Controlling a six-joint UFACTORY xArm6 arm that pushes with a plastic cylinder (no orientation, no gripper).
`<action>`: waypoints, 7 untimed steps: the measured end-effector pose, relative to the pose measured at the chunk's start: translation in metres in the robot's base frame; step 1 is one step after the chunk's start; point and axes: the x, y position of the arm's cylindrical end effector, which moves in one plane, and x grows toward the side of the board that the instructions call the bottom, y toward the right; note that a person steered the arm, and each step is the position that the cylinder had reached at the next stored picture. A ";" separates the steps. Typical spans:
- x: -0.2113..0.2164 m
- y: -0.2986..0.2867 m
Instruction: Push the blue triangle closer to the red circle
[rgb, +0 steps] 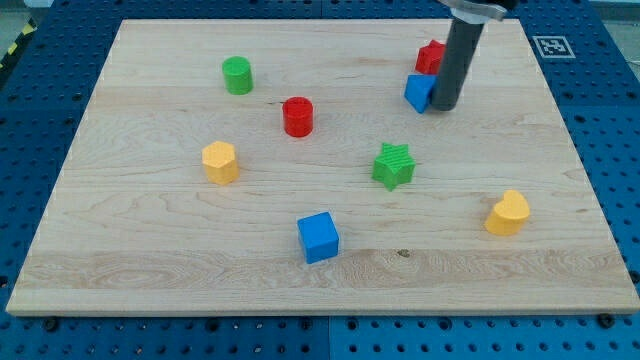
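The blue triangle (419, 92) lies near the view's top right on the wooden board (150, 260). My tip (444, 106) stands right against its right side, touching or nearly so. The red circle (298, 116) is a short red cylinder left of the triangle, about a fifth of the view's width away. A red block (430, 56) sits just above the blue triangle, partly hidden by my rod.
A green cylinder (238, 75) is at the upper left. A yellow block (220, 162) is at the left. A green star (394, 166) is at centre right. A blue cube (319, 238) is at the lower middle. A yellow block (508, 213) is at the lower right.
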 end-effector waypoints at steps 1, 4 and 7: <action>-0.017 -0.022; -0.074 -0.040; -0.053 -0.033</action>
